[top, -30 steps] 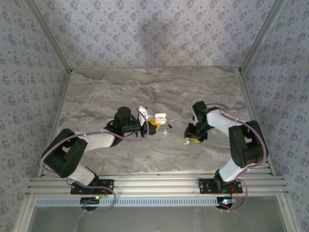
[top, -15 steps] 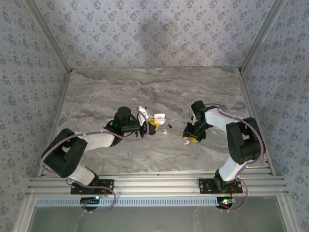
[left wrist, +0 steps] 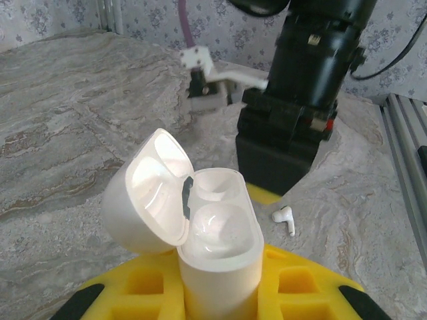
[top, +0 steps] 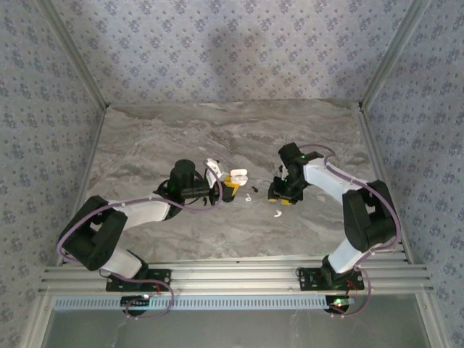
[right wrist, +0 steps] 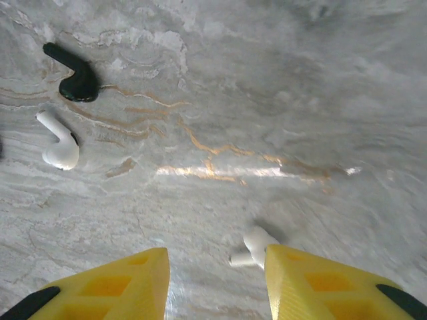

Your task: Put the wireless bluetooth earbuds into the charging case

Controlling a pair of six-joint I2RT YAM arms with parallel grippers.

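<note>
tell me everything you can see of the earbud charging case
The case is glossy white plastic with rounded corners. It stands upright, clamped at its base between the yellow jaws of the left gripper. Its lid is flipped open to the left on a dark hinge. Both wells inside are empty.

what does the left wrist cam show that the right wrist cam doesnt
Left wrist view: the open white charging case, both wells empty, clamped in the left gripper, with the right gripper seen from outside beyond it.
Right wrist view: a black earbud, a white earbud next to it, and a second white earbud beside one of the open yellow fingers.
Both: the marble table with a loose white bud lying on it; whether it is the same bud in each is unclear.
</note>
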